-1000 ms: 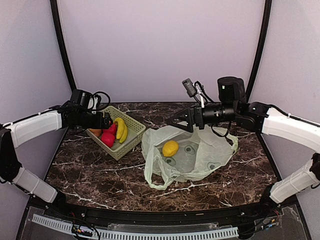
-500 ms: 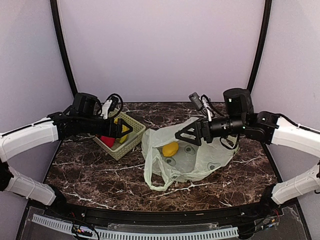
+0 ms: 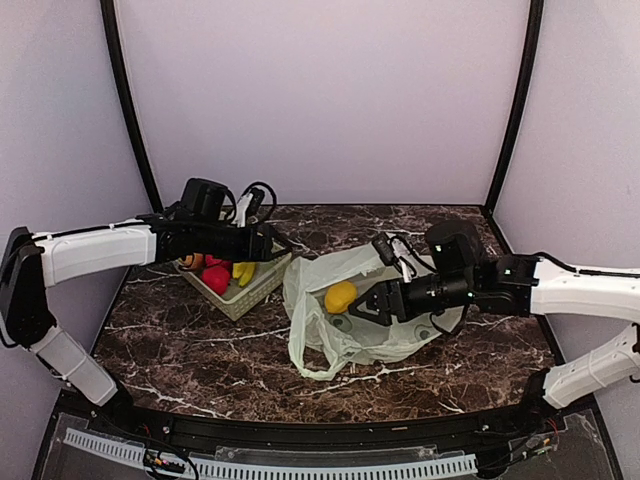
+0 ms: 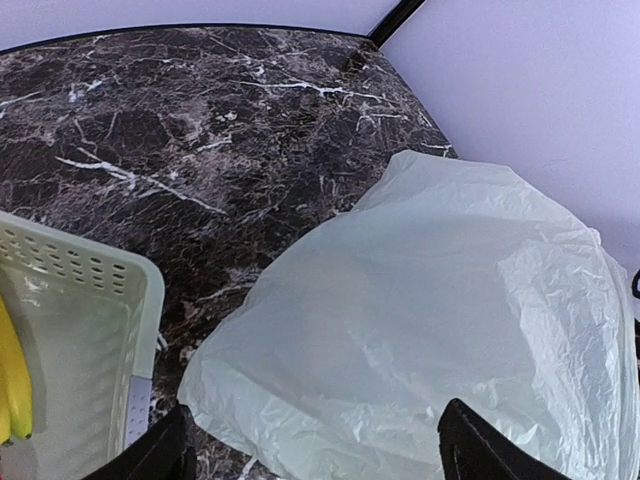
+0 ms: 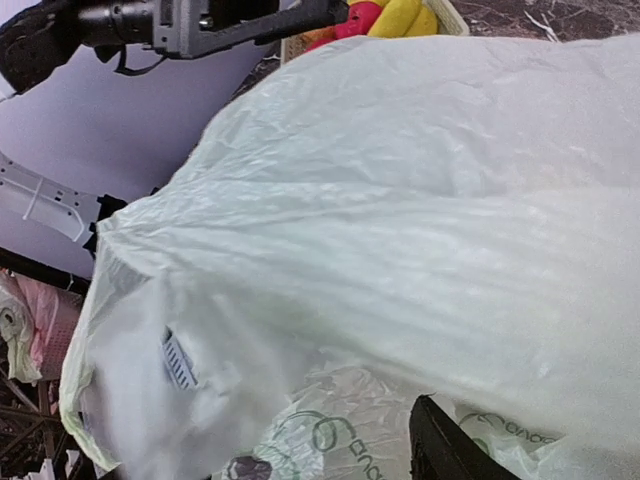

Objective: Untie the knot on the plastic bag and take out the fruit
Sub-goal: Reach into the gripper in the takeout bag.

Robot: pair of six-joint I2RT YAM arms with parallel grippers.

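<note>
The pale green plastic bag [image 3: 400, 325] lies slumped and open on the marble table, with one loop handle [image 3: 312, 366] loose at the front. No knot shows. A yellow fruit [image 3: 340, 296] lies inside the bag mouth. My right gripper [image 3: 364, 307] is open, low against the bag just right of that fruit. In the right wrist view only one finger [image 5: 450, 452] shows over the bag film [image 5: 400, 200]. My left gripper [image 3: 272, 245] is open and empty above the basket's right edge, facing the bag [image 4: 440, 320].
The pale green perforated basket [image 3: 262, 283] stands left of the bag and holds a red fruit [image 3: 216, 279], bananas [image 3: 243, 270] and an orange fruit [image 3: 193, 262]. Its corner [image 4: 90, 300] and a banana [image 4: 12, 385] show in the left wrist view. Walls close in on three sides.
My left gripper has moved right from over the basket toward the bag. My right gripper has come down and forward to the bag, close to the yellow fruit.
</note>
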